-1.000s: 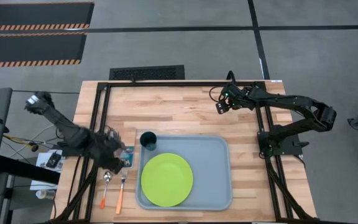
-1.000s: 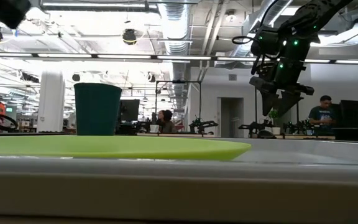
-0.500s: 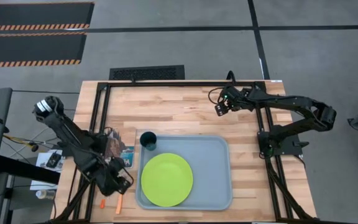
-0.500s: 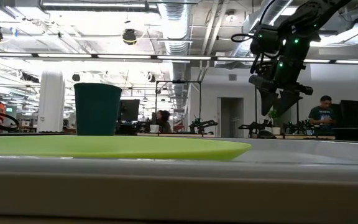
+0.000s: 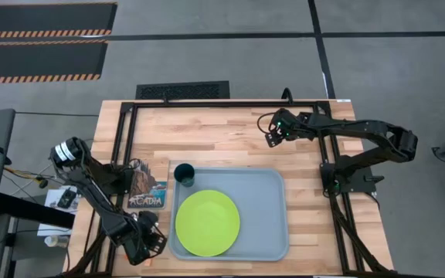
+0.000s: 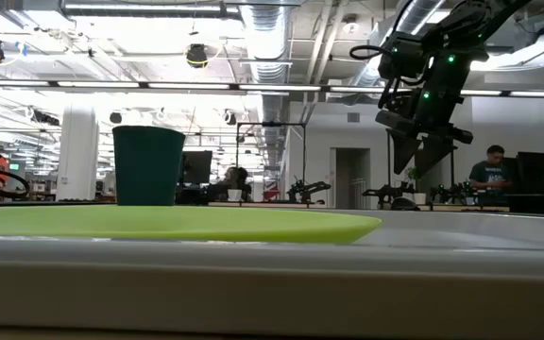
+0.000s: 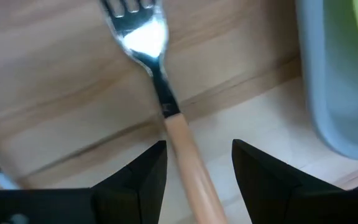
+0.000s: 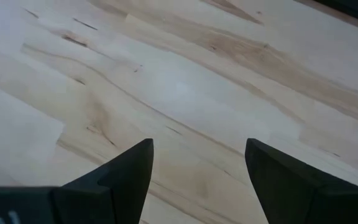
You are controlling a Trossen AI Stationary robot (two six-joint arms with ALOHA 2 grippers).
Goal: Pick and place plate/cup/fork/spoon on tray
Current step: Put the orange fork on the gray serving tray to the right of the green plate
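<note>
The orange-handled fork [image 7: 160,93] lies flat on the wood at the table's near left, beside the tray's [image 5: 278,179] left rim [image 7: 321,93]. My left gripper [image 7: 194,152] is open low over it, one finger on each side of the handle, and not touching it. In the high view my left gripper [image 5: 145,241] hides the fork and the spoon. The lime-green plate [image 5: 207,224] lies in the tray, and the dark teal cup [image 5: 183,174] stands upright at its far left corner. My right gripper [image 5: 272,135] is open and empty above the far right of the table.
The ACADIA picture card [image 5: 147,193] lies on the wood left of the tray. The black table frame [image 5: 130,147] runs along the left and far sides. The right half of the tray [image 5: 261,216] is bare. People and equipment show in the room beyond in the low view.
My left gripper has gone from over the picture card toward the table's near edge and now stands over the fork and spoon, which it covers in the high view. The card is uncovered.
</note>
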